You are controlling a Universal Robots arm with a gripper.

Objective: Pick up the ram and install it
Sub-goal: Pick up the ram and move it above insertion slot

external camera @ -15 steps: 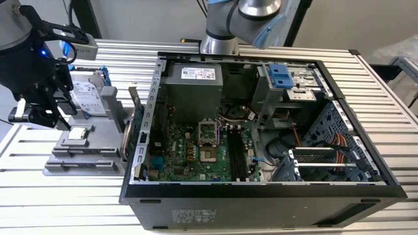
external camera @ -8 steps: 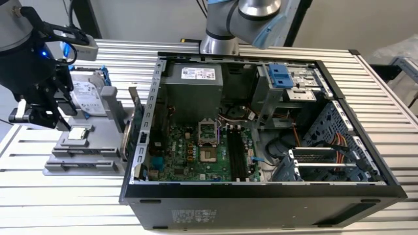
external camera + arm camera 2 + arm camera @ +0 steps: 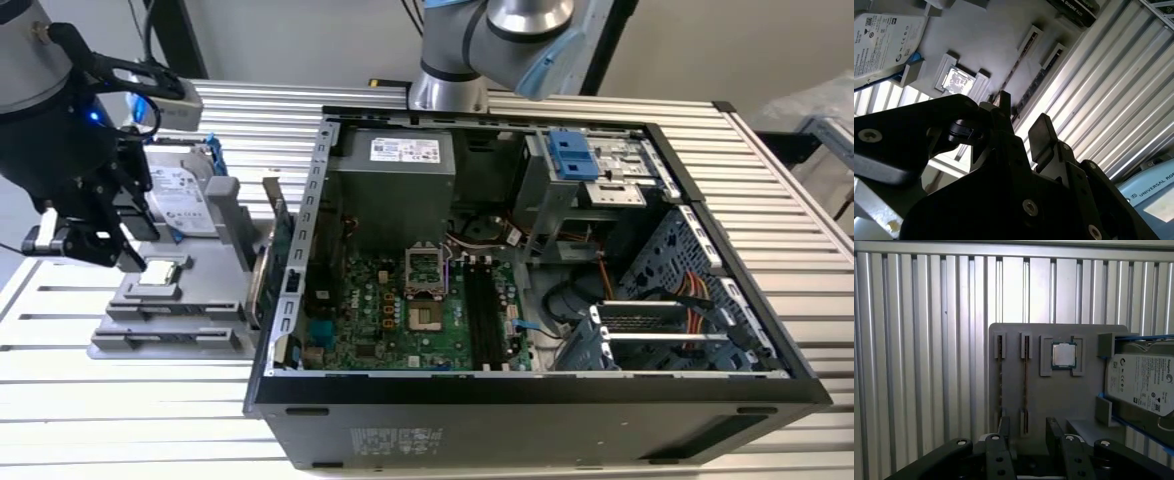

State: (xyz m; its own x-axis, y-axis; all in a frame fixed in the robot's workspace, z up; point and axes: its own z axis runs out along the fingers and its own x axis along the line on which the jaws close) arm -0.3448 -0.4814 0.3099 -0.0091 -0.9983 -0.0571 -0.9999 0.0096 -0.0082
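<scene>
- The jaws stand apart with nothing between them in the first wrist view. There the black gripper [image 3: 1029,426] hangs over the near edge of a flat grey plastic holder [image 3: 1054,395] lying on a ribbed aluminium table [image 3: 919,365].
- In that view the ram [image 3: 1025,382], a long, very thin dark circuit-board stick, stands on edge in one of the holder's two narrow slots. It is the slot nearer a small square silver processor chip [image 3: 1063,354], and it runs in line with the gap between the two fingers [image 3: 1004,430].
- A silver boxy hard drive [image 3: 1144,382] in a blue frame sits in the holder on the chip's far side, away from the ram.
- In the second wrist view the gripper [image 3: 1023,119] shows its fingers spread and empty. Past them the ram [image 3: 1023,54] sits in its slot, between the processor chip [image 3: 956,80] and a second slot holding a dark strip. The hard drive [image 3: 884,45] lies beyond the chip.
- In the exterior view the gripper [image 3: 100,250] hovers at the exterior view's left, at mid-height of the frame. It is above the holder [image 3: 160,335], close to the processor chip [image 3: 160,272] and the hard drive [image 3: 180,195].
- An open black computer case [image 3: 534,400] lies in the centre and towards the exterior view's right, with a green motherboard [image 3: 387,320] inside. The grey base of the arm [image 3: 447,85] stands behind it at the top centre.
</scene>
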